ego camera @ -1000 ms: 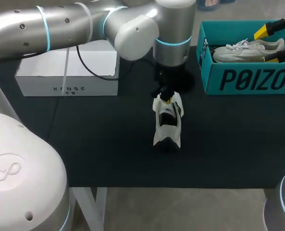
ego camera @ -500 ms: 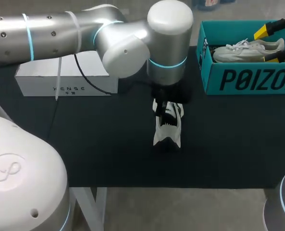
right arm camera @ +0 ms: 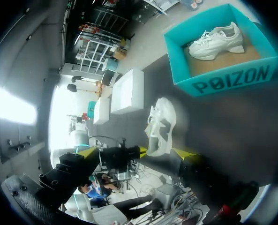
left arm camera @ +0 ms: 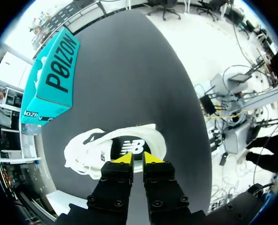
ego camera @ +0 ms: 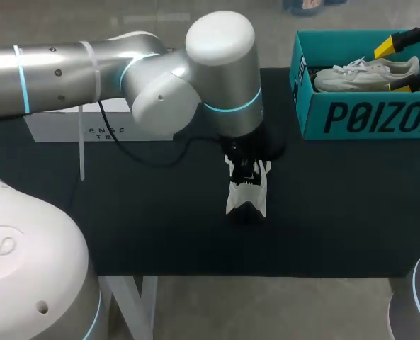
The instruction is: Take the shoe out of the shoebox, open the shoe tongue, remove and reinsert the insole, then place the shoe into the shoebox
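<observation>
A white shoe (ego camera: 246, 193) with a dark inside stands on the black table (ego camera: 160, 227), near its middle. My left gripper (ego camera: 246, 168) points down at the shoe's opening. Seen from the left wrist, its yellow fingertips (left arm camera: 124, 159) rest at the rim of the shoe (left arm camera: 89, 150), above the dark insole (left arm camera: 127, 146), with only a narrow slit between them and nothing seen in it. The teal shoebox (ego camera: 365, 117) at the back right holds a second white shoe (ego camera: 351, 71). My right gripper (ego camera: 397, 65) hangs wide open in front of that box.
A white box (ego camera: 61, 127) lies at the back left, partly behind my left arm. In the right wrist view the shoebox (right arm camera: 232, 77), the table shoe (right arm camera: 160, 124) and the white box (right arm camera: 127, 91) lie ahead of my right gripper (right arm camera: 138, 152).
My left arm has swung toward the table's front and its gripper has moved along over the shoe. Its fingers have parted slightly. The right arm has not moved.
</observation>
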Robot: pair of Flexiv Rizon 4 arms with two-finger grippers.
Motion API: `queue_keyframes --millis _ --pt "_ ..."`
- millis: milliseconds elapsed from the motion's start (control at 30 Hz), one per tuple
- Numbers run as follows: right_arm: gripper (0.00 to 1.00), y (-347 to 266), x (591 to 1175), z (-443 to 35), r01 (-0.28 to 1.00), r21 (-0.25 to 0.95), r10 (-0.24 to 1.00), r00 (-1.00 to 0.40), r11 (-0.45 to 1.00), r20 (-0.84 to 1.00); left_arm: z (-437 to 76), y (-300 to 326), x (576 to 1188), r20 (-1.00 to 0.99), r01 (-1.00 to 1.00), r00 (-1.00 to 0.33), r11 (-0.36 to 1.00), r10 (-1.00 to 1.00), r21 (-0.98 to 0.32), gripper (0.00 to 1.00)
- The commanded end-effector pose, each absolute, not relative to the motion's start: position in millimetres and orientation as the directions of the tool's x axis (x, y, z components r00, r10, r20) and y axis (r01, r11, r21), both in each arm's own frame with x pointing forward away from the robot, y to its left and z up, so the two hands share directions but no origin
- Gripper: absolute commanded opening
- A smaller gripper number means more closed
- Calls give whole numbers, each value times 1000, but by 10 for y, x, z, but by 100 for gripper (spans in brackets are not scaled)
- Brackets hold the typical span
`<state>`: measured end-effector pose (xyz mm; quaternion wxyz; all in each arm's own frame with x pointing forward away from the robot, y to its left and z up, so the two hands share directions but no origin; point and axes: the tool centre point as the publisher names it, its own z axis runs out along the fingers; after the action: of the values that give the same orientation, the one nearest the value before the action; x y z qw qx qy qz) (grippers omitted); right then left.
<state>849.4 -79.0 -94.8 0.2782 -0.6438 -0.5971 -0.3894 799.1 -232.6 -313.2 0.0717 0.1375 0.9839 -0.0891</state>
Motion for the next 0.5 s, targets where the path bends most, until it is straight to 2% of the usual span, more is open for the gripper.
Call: queue_keyframes --millis 33,133,233,267,300,433,500 --pt "100 -787 8501 -949 986 105 555 -14 -132 832 -3123 -2293 8073 -103 290 -956 940 276 -179 7" --pt "100 -787 8501 -949 986 105 555 -14 -132 832 -3110 -2281 8066 -68 314 -949 929 307 -198 20" --pt "100 -787 8501 -949 986 105 555 -14 -132 832 -3115 -2288 8053 -37 327 -944 923 327 -200 45" --pt "100 -787 8501 -949 986 105 555 -14 -132 832 -3123 -2296 8049 -38 330 -944 923 329 -196 76" --pt "100 -787 8501 -949 986 105 555 -14 -132 832 -3125 -2294 8047 -35 329 -944 927 328 -177 98" --pt "100 -787 8501 -949 986 105 555 -14 -132 832 -3072 -2295 7996 -126 303 -947 952 297 -32 100" --pt "100 -787 8501 -949 986 105 555 -14 -132 832 -3065 -2294 7993 -139 297 -947 955 291 -25 100"
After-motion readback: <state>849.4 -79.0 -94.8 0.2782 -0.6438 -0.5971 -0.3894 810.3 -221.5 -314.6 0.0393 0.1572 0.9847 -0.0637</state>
